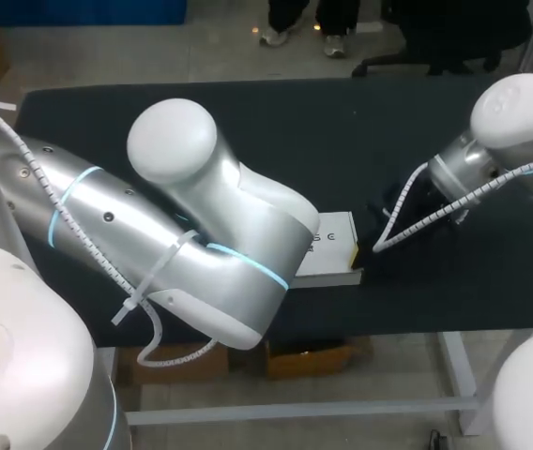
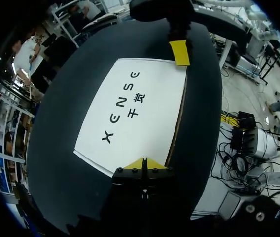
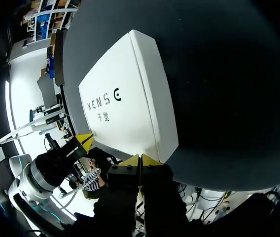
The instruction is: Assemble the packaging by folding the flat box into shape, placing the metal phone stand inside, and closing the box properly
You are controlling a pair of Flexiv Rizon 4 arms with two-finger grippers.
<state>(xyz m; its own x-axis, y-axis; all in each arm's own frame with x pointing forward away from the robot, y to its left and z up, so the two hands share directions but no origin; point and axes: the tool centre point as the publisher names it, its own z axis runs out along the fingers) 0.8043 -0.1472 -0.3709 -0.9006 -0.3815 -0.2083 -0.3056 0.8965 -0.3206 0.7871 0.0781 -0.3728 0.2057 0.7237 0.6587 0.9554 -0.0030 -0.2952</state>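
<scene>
A black tabletop (image 1: 248, 112) fills the scene, and a white rectangular cardboard box (image 1: 334, 246) lies on it close to the front edge. The box lies flat with its lid closed and its face with black print turned up.

The silver left arm (image 1: 154, 234) comes in over the box. From the head camera it hides most of the box, so only one end of it shows. The silver right arm (image 1: 510, 131), wrapped in white cable, reaches down to that uncovered end.

In the left wrist view the box (image 2: 135, 113) lies ahead of the left fingers (image 2: 136, 164). Their yellow tips are pressed together with nothing between them, right at the box's nearest edge. At the far end of the box, one yellow tip of the right fingers (image 2: 180, 52) sits at the corner.

In the right wrist view the right fingers (image 3: 130, 160) are likewise clenched tip to tip, empty, at a corner of the box (image 3: 130, 98) beside its side wall. Whether either pair touches the cardboard cannot be told.
</scene>
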